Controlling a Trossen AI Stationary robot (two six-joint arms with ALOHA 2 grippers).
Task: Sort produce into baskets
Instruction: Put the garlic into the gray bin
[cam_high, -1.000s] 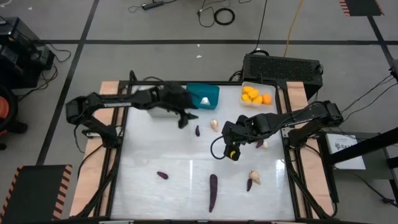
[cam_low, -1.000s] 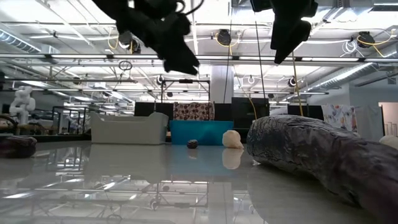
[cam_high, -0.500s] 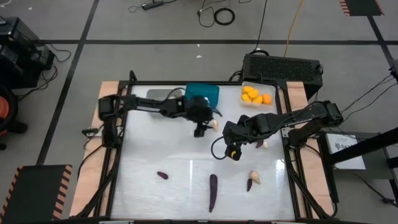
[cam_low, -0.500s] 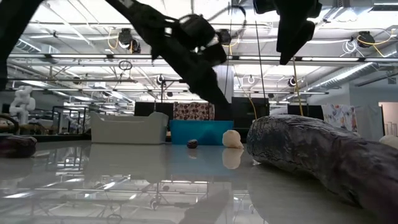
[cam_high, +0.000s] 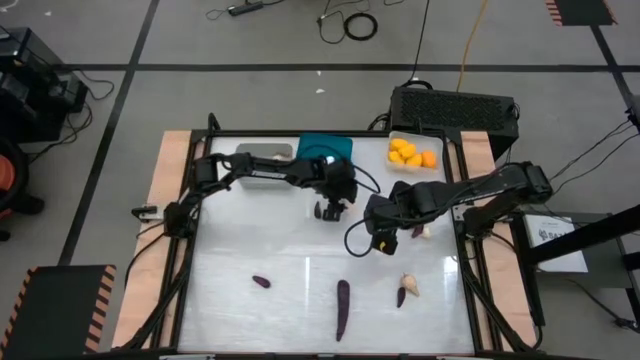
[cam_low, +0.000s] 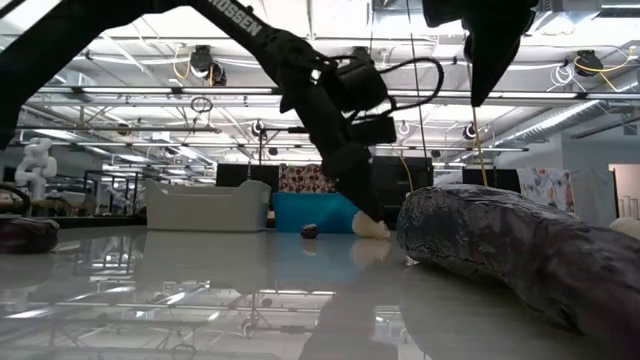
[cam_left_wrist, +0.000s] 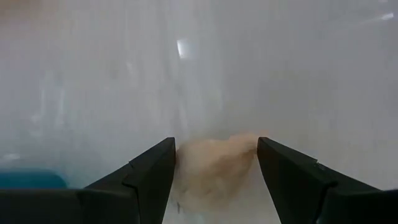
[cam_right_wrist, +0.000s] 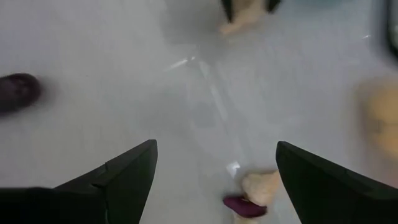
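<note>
My left gripper (cam_left_wrist: 216, 163) is open and low over the table in front of the teal basket (cam_high: 325, 148). Its two fingers stand on either side of a pale beige bulb (cam_left_wrist: 217, 165), which rests on the table. The low view shows the fingertips down at that bulb (cam_low: 376, 228), with a small purple piece (cam_low: 310, 231) beside it. My right gripper (cam_high: 384, 240) hangs open above the table's middle right, holding nothing. The grey basket (cam_high: 265, 152) and the clear basket (cam_high: 413, 138) holding orange fruits (cam_high: 412, 153) stand along the far edge. My left gripper comes at the bulb slanting down from the table's left, one finger (cam_left_wrist: 152, 171) on each side of it. The bulb lies on the table. Whether the fingers touch it, I cannot tell.
A long purple vegetable (cam_high: 342, 308), a small purple piece (cam_high: 261, 282), another purple piece (cam_high: 401, 297) and a bulb (cam_high: 408, 284) lie near the front. A purple piece with a bulb (cam_right_wrist: 258, 193) lies by the right arm. A black box (cam_high: 455, 108) stands beyond the table.
My left gripper has gone from above the grey basket toward the table's right and down, rolling as it went. It now stands around the pale bulb in front of the teal basket. The produce has not moved.
</note>
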